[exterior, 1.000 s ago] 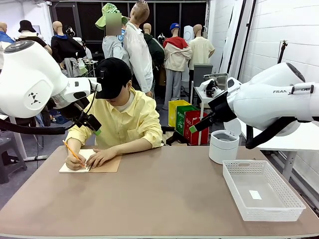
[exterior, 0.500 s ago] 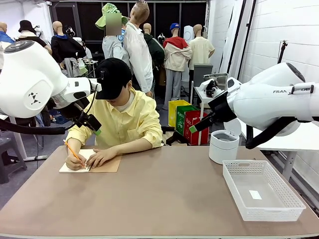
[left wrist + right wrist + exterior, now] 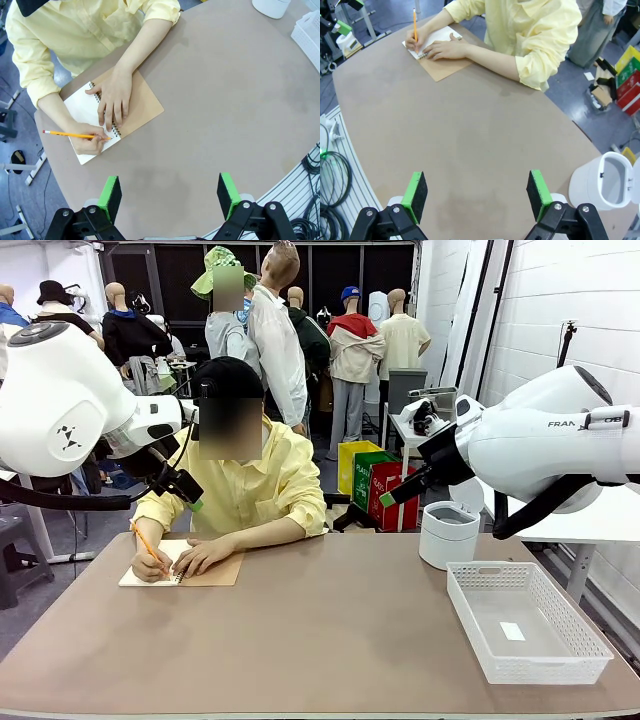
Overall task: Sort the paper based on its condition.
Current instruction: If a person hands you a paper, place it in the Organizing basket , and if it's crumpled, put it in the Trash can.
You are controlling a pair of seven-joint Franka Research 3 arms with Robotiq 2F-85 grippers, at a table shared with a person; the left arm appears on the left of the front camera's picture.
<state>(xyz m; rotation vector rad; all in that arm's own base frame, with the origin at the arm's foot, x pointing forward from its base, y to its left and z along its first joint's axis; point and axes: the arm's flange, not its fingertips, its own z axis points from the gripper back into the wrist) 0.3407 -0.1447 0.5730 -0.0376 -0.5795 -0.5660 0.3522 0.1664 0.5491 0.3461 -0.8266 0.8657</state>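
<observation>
I have both claws hanging high over the broad brown round-edged table [image 3: 300, 640]. The left claw [image 3: 170, 187] has its green pads spread wide with nothing between them, and the right claw [image 3: 476, 187] is just as wide and just as empty. My step, as I judge it, is to wait. Doing it well means staying clear of the person's arms until a sheet is free, then coming down on one bare edge so the thin stock does not buckle. The white perforated plastic basket [image 3: 520, 670] lies below the right claw on its outer side, and the white cylindrical bin [image 3: 447, 535] stands just beside that claw's tips. The spiral-bound notebook with the brown kraft cover [image 3: 145, 100] lies ahead of and below the left claw, well apart from it. Its open white paper page [image 3: 80, 105] is pinned under the person's flat hand [image 3: 115, 97]. I cannot tell whether it is torn loose. From the right claw it lies far across the table. A yellow pencil [image 3: 70, 134] is writing on it.
</observation>
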